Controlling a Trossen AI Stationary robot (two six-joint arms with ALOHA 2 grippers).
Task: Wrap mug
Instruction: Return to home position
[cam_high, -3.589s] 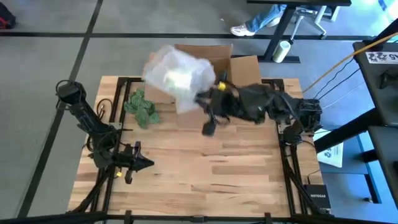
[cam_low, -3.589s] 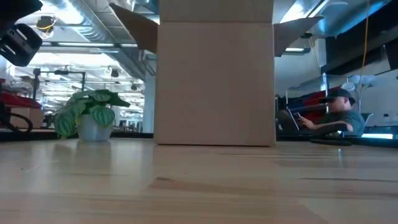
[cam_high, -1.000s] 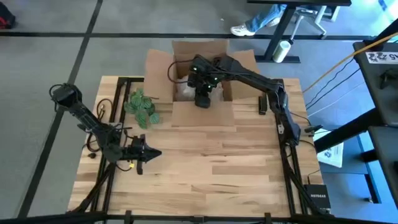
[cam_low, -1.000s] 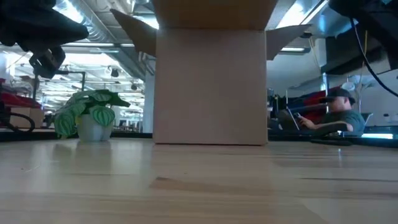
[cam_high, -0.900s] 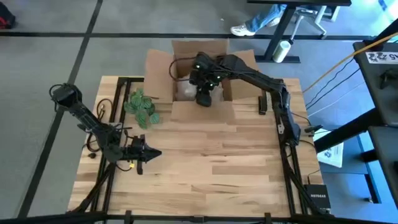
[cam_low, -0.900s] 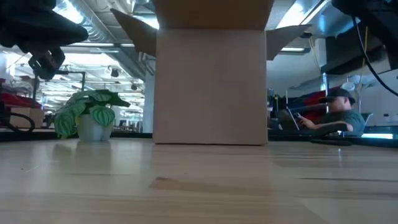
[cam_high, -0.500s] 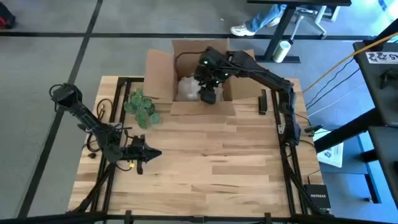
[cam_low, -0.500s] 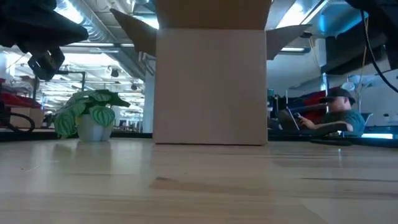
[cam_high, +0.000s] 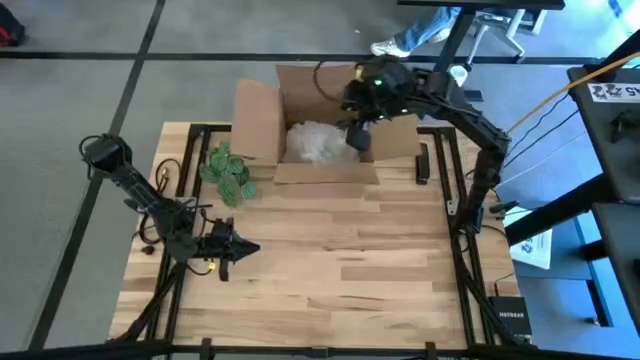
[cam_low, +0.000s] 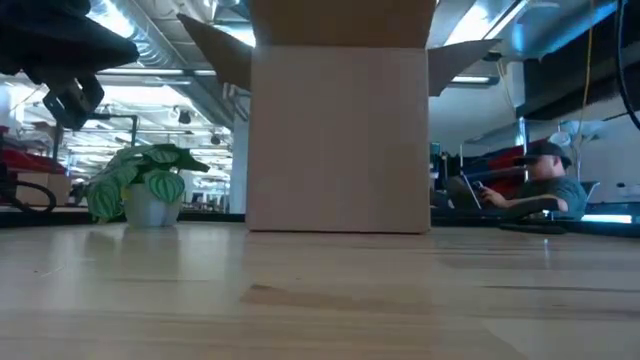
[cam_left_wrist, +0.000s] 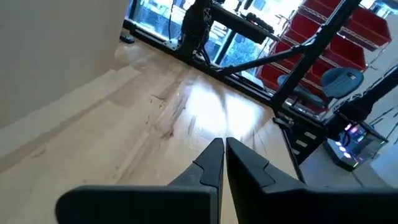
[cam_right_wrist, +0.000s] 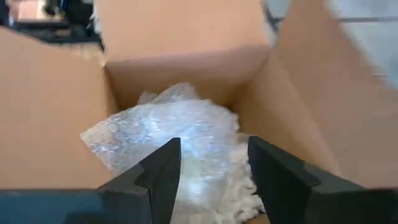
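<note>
Wooden table (cam_high: 330, 270) boards lie nearest, and low over their left part the left gripper (cam_high: 245, 249) hangs with its fingers pressed together. Farther back a small plant (cam_high: 228, 172) stands just beside the open cardboard box (cam_high: 255, 110). Inside the box lies the bubble-wrap bundle (cam_high: 315, 142); the mug cannot be made out under the wrap. From table height the box's front wall hides the bundle, and the box's top is cut off. The right gripper (cam_high: 357, 138) hovers above the box's right side, fingers spread, holding nothing. Beyond the table, a seated person (cam_low: 545, 185) shows only partly.
</note>
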